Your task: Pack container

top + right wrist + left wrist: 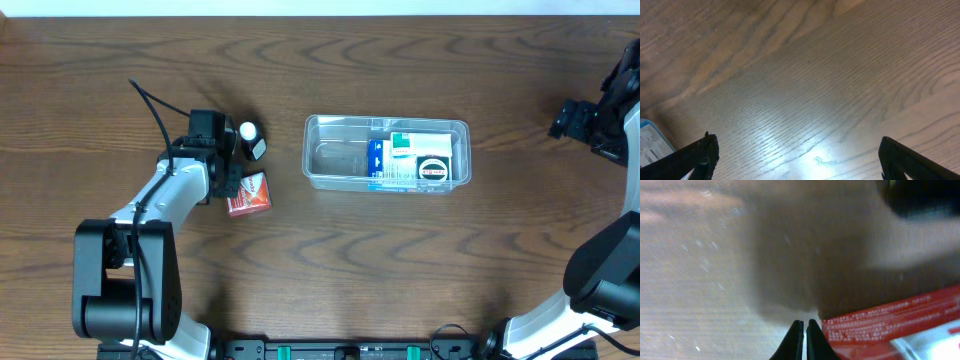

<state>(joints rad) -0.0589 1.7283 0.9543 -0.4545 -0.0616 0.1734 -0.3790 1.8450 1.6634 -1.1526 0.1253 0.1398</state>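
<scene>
The container (330,160), a clear shallow tub, lies at the table's middle with blue and white boxes (395,160) packed in its right half. Left of it lie a red box (248,194) and a small dark bottle with a white cap (250,137). My left gripper (231,184) is low over the table, just left of the red box and the bottle. In the left wrist view that gripper (805,326) is shut on nothing, its tips beside the red box (890,322). My right gripper (563,120) hangs far right; its wrist view shows it (797,152) open over bare wood.
A blurred dark shape (925,197) fills the top right of the left wrist view. A blue and white corner (650,142) shows at the left edge of the right wrist view. Both arm bases stand at the table's front edge.
</scene>
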